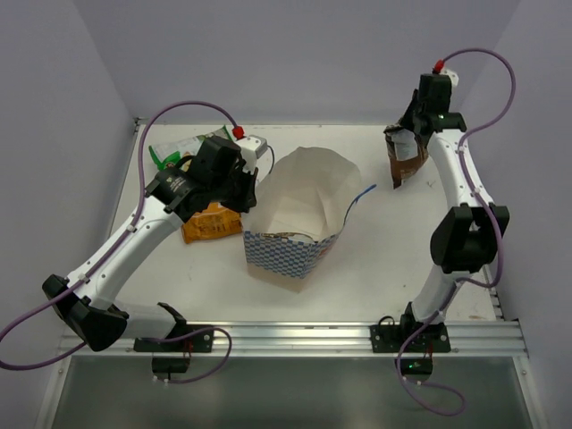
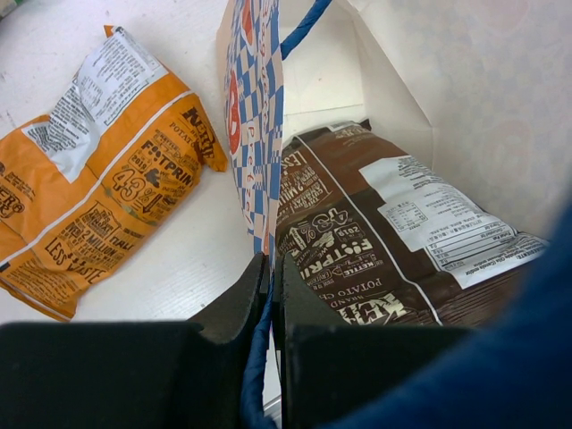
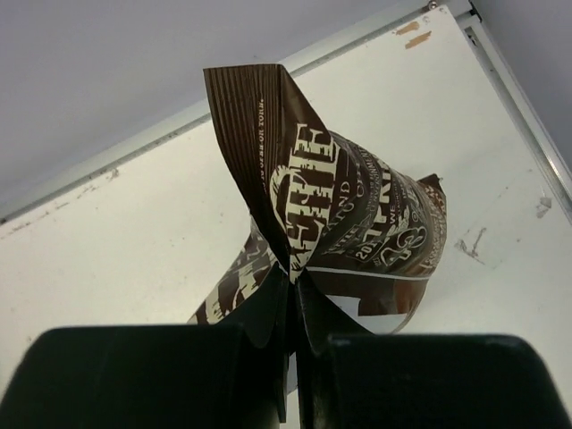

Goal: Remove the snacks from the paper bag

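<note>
Left gripper: pinching paper bag wall, centre; brown packet inside. Right gripper: pinching second brown packet, upper right. Orange packet, green-and-white packet: table, left

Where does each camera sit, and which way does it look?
Top external: above, behind the robot, looking down on table; left arm and right arm show.
Left wrist: on left arm, looking past left gripper clamping paper bag.
Right wrist: on right arm, past right gripper holding brown packet.
Shared: top and left wrist both show orange packet.
</note>
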Robot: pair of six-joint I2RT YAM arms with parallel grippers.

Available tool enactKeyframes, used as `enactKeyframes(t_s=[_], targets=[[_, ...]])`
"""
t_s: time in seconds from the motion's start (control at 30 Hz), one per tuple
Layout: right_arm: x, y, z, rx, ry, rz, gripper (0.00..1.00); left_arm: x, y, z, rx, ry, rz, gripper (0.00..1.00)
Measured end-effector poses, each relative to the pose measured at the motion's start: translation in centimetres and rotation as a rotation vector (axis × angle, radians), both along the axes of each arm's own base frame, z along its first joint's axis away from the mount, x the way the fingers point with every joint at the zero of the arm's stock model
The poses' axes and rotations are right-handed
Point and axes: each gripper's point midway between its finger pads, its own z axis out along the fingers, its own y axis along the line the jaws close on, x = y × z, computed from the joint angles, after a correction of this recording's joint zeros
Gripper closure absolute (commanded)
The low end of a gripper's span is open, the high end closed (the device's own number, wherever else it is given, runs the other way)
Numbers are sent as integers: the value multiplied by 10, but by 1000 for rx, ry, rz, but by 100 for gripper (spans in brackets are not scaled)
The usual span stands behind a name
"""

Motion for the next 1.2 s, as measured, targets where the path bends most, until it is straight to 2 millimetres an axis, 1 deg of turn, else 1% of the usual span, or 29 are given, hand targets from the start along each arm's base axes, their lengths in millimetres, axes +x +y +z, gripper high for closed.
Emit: enactKeyframes(t_s=[0.13, 0.2, 0.23, 0.27, 0.33, 0.4, 0.53, 0.6, 0.63, 0.7, 0.77, 0.8, 0.87, 0.9, 0.93, 0.97, 1.0, 1.03, 1.1, 1.13, 1.2], targets=[[36, 1, -14, -28, 56, 28, 100, 0, 0, 0, 0, 2, 1, 100], [60, 6, -26, -20, 71, 59, 87, 0, 0, 0, 0, 3, 3, 100], [67, 9, -33, -15, 81, 70, 82, -1, 0, 0, 0, 4, 3, 100], [76, 13, -44, -6, 90, 88, 75, -1, 0, 0, 0, 4, 3, 100], [81, 20, -63, 14, 123, 114, 72, 0, 0, 0, -1, 4, 4, 100], [83, 28, -78, 37, 149, 140, 67, -1, 0, 0, -1, 5, 4, 100], [80, 43, -87, 67, 171, 190, 61, -1, 0, 0, -3, 5, 5, 100], [77, 47, -94, 81, 184, 213, 54, -1, 0, 0, -5, 6, 4, 100], [74, 50, -100, 91, 197, 231, 49, -1, -1, 0, -6, 7, 3, 100], [66, 55, -110, 103, 226, 260, 46, -1, -1, 0, -11, 9, 4, 100], [54, 62, -118, 113, 258, 298, 43, -1, -3, 1, -19, 13, 6, 100], [48, 66, -120, 119, 272, 317, 43, -2, -3, 1, -22, 13, 5, 100], [34, 75, -118, 135, 287, 359, 39, -2, -4, 1, -27, 15, 2, 100], [27, 79, -111, 143, 282, 380, 37, -2, -4, 1, -27, 16, 0, 100], [19, 83, -104, 151, 277, 403, 32, -2, -5, 1, -29, 16, -1, 100], [12, 87, -93, 158, 261, 425, 31, -2, -5, 1, -30, 16, -3, 100], [5, 90, -77, 159, 234, 446, 30, -2, -5, 2, -31, 16, -4, 100], [-4, 93, -58, 156, 198, 469, 25, -2, -5, 2, -32, 15, -6, 100], [-23, 98, -7, 142, 97, 511, 21, -2, -6, 2, -31, 10, -11, 100], [-34, 101, 24, 124, 29, 537, 20, -1, -6, 2, -27, 4, -18, 100], [-63, 107, 91, 76, -128, 593, 19, 0, -6, 3, -17, -13, -36, 100]])
